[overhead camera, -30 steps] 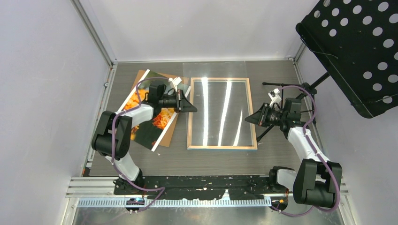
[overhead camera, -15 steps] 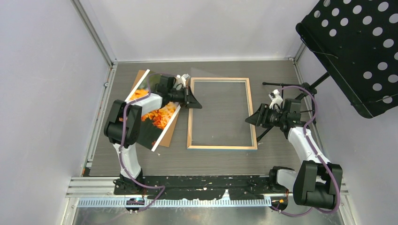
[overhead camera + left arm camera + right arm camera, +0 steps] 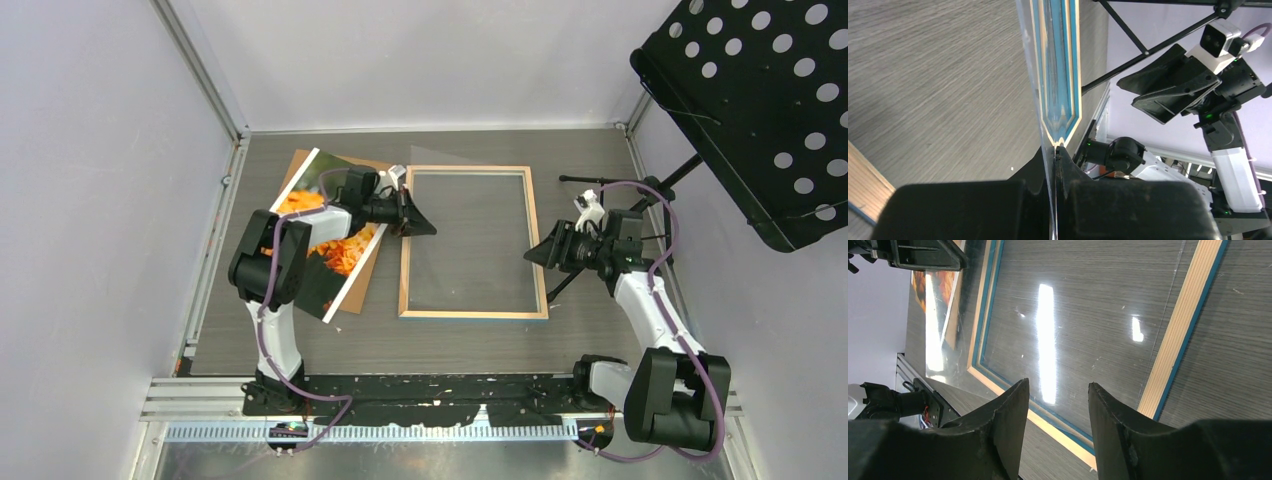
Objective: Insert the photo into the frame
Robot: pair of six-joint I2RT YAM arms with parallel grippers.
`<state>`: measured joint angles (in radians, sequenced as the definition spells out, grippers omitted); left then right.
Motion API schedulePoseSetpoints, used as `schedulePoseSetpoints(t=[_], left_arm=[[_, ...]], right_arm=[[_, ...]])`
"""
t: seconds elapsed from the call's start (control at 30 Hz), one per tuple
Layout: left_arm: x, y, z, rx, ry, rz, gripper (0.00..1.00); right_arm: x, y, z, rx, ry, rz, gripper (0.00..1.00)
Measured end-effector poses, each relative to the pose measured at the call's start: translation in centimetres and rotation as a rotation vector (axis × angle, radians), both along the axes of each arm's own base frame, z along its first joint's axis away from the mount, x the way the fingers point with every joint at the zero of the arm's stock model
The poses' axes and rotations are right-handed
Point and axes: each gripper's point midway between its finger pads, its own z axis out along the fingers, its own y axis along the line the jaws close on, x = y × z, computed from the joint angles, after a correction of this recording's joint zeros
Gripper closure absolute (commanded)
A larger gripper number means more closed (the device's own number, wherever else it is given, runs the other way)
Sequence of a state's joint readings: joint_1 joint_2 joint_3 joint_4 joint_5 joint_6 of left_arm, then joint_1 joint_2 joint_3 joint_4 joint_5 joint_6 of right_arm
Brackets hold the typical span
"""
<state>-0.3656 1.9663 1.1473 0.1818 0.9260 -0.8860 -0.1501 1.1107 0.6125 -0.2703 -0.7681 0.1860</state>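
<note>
The frame (image 3: 538, 240) lies flat mid-table, light wood side up, blue at its edges (image 3: 1178, 340). A clear pane (image 3: 1073, 315) rests over it, its far corner overhanging the frame's far rail. My left gripper (image 3: 418, 222) is at the frame's left rail, shut on the pane's left edge; the sheet runs edge-on between its jaws (image 3: 1054, 150). My right gripper (image 3: 535, 252) hovers at the frame's right rail, open (image 3: 1058, 387), with nothing between its fingers. The photo (image 3: 335, 250) of orange flowers lies left of the frame, partly under my left arm.
A brown backing board (image 3: 352, 160) lies under the photo. A black perforated music stand (image 3: 760, 100) overhangs the back right, with its thin tripod legs (image 3: 600, 182) on the table beside my right arm. Enclosure walls close in the left, back and right.
My right gripper has opened and let go of the pane's right edge. My left gripper has shifted slightly right, still holding the pane. The bright glare stripes on the pane are gone.
</note>
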Motion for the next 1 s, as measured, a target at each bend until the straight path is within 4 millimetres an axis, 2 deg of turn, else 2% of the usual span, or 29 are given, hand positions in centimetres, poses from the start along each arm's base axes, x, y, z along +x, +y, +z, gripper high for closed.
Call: schedulePoseSetpoints(t=[0.43,0.63,0.9,1.0], left_arm=[[0.1,-0.8,5.5,-0.129,0.027,0.014,1.00],[0.5,-1.2,7.6,-0.201,0.053,0.025,1.00],[0.4,-1.5,10.0,-0.264,0.020,0.009,1.00],[0.2,-1.8,10.2,-0.267,0.004,-0.005,1.00]], right_arm=[[0.2,-0.9,0.6,-0.046,-0.043,-0.026,0.44],[0.8,-1.9,1.6,-0.051,-0.059,-0.060,0.44],[0.9,-2.6,2.4,-0.059,-0.087,-0.084,0.44],[0.9,-2.6,2.5,-0.059,-0.091,-0.086,0.44]])
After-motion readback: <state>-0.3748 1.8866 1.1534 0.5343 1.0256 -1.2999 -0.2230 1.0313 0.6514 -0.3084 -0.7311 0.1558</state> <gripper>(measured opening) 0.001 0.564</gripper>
